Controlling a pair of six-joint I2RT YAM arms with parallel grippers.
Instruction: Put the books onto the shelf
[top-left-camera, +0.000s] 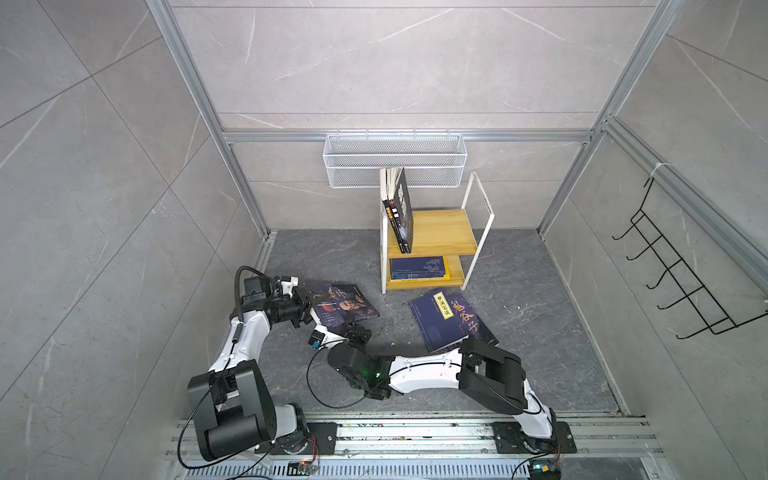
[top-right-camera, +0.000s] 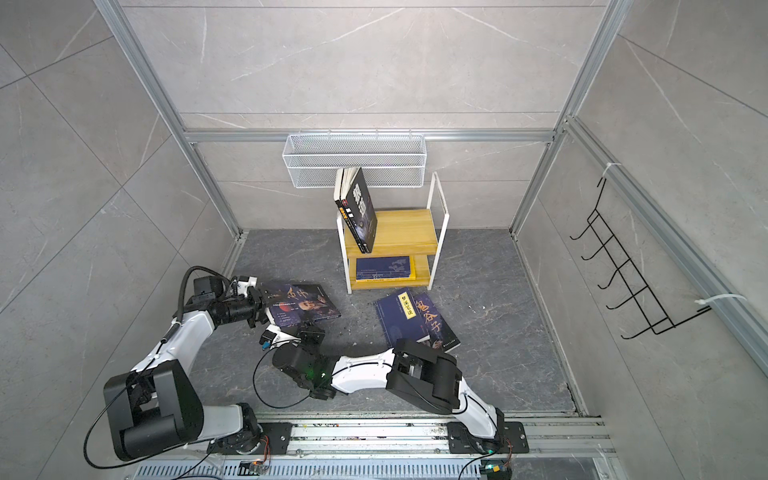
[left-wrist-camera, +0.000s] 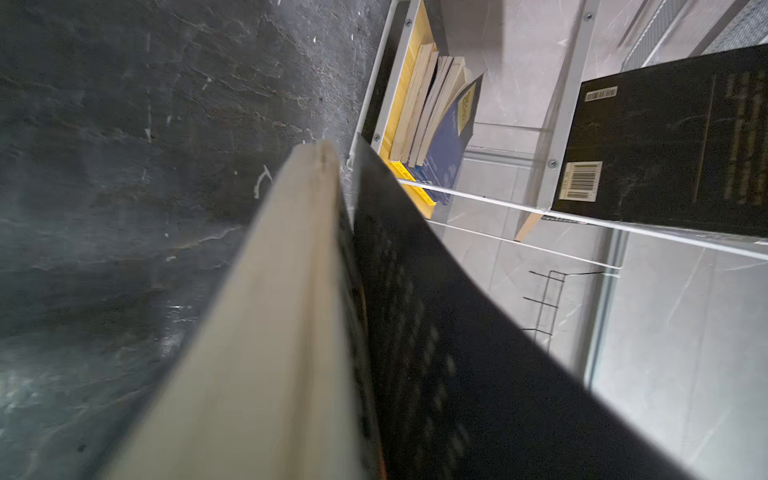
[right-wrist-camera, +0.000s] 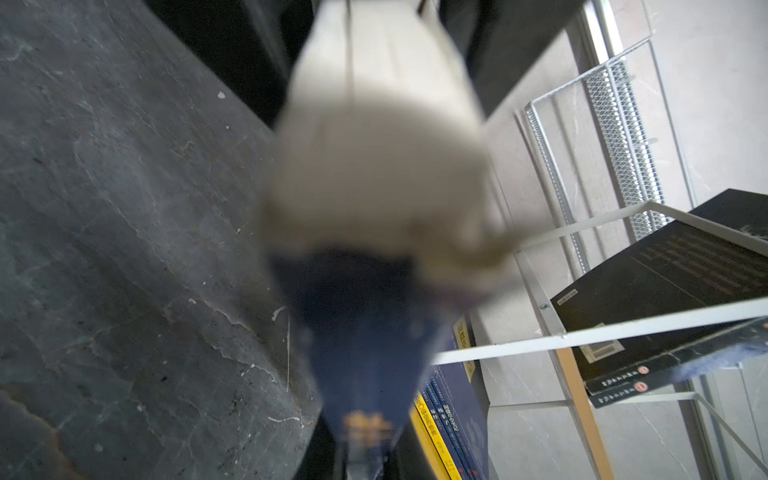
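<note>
1. The portrait book (top-left-camera: 349, 305) is held cover up above the dark, stone-patterned desk (top-left-camera: 519, 332). Its long axis runs straight out from the tips of the left pincer (top-left-camera: 306, 309), slanting a little.
2. It is a thin navy paperback with a glossy cover and orange calligraphy. In the left wrist view its cream page block (left-wrist-camera: 270, 332) shows, and the dark cover bows away from it.
3. The left pincer sits at the book's short edge; whether it has a grip I cannot tell. The right pincer (top-left-camera: 355, 328) is clamped together on the long near edge.
4. Beyond the right pincer stands the shelf (top-left-camera: 440, 228), yellow wooden boards in a thin white frame. A black book (top-left-camera: 401, 216) leans upright on the upper board and a navy book (top-left-camera: 417, 268) lies flat on the lower.
5. To the right pincer's right, two navy paperbacks (top-left-camera: 432, 320) overlap flat on the desk.
</note>
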